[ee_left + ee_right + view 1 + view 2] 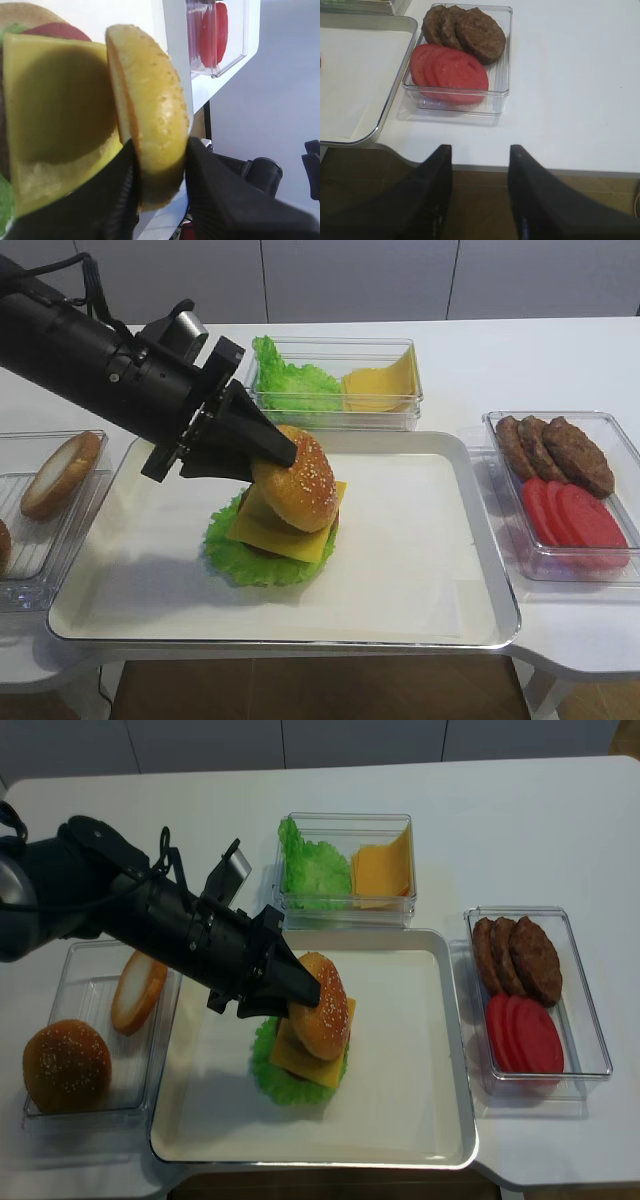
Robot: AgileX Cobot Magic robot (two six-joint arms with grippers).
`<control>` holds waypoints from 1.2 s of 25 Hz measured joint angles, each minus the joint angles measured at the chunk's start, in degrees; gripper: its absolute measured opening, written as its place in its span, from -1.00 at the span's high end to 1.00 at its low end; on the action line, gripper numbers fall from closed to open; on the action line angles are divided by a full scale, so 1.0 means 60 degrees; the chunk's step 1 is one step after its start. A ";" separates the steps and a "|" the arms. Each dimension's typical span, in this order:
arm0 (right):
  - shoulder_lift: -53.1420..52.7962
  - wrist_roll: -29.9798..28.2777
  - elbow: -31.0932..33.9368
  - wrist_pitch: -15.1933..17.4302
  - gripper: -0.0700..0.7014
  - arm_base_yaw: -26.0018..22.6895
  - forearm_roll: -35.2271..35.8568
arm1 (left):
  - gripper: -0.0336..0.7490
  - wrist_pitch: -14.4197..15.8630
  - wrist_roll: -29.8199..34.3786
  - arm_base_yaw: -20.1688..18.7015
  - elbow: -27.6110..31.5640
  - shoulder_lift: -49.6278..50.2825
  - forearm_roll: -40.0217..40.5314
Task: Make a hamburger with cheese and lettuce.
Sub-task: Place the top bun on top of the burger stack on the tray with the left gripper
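The hamburger (270, 535) sits mid-left on the white tray (420, 570): a ruffled lettuce (235, 558) at the bottom, a dark patty edge, and a square yellow cheese (275, 537) on top. My left gripper (285, 452) is shut on a sesame bun top (297, 480), held tilted on edge over the cheese; whether it touches the cheese I cannot tell. In the left wrist view the bun top (150, 110) sits between the fingers (215, 190), with the cheese (55, 115) beside it. My right gripper (480, 150) is open and empty beyond the table's front edge.
A clear box (385, 415) behind the tray holds heaped lettuce and cheese slices. A box (620, 570) at right holds brown patties (555, 445) and tomato slices (570, 515). A box (45, 1110) at left holds a bun half (60, 475) and a sesame bun (65, 1065) top.
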 joint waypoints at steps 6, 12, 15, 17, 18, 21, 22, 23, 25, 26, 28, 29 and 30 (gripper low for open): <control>0.0000 0.0000 0.0000 0.0000 0.04 0.0000 0.0000 | 0.39 0.0000 -0.0036 0.0000 0.0000 0.0000 0.0000; 0.0000 0.0000 0.0000 0.0000 0.04 0.0000 0.0000 | 0.39 0.0000 -0.0139 0.0000 0.0000 0.0000 0.0114; 0.0000 0.0000 0.0000 0.0000 0.04 0.0000 0.0000 | 0.39 0.0018 -0.0313 0.0000 0.0000 0.0000 0.0209; 0.0000 0.0000 0.0000 0.0000 0.04 0.0000 0.0000 | 0.38 0.0058 -0.0406 0.0000 0.0000 0.0000 0.0280; 0.0000 0.0000 0.0000 0.0000 0.04 0.0000 0.0000 | 0.37 0.0074 -0.0451 0.0000 -0.0024 0.0000 0.0324; 0.0000 0.0000 0.0000 0.0000 0.04 0.0000 0.0000 | 0.32 0.0074 -0.0493 0.0000 -0.0022 0.0000 0.0383; 0.0000 0.0000 0.0000 0.0000 0.04 0.0000 0.0000 | 0.31 0.0074 -0.0506 0.0000 -0.0022 0.0000 0.0391; 0.0000 0.0000 0.0000 0.0000 0.04 0.0000 0.0000 | 0.31 0.0094 -0.0506 0.0000 -0.0022 0.0000 0.0407; 0.0000 0.0000 0.0000 0.0000 0.04 0.0000 0.0000 | 0.30 0.0110 -0.0554 0.0000 -0.0022 0.0000 0.0480; 0.0000 0.0000 0.0000 0.0000 0.04 0.0000 0.0000 | 0.30 0.0110 -0.0575 0.0000 -0.0022 0.0000 0.0523; 0.0000 0.0000 0.0000 0.0000 0.04 0.0000 0.0000 | 0.30 0.0132 -0.0617 0.0000 -0.0022 -0.0017 0.0596; 0.0000 0.0000 0.0000 0.0000 0.04 0.0000 0.0000 | 0.30 0.0132 -0.0617 0.0000 -0.0022 -0.0017 0.0605; 0.0000 0.0000 0.0000 0.0000 0.04 0.0000 0.0000 | 0.29 0.0132 -0.0659 0.0000 -0.0022 -0.0017 0.0620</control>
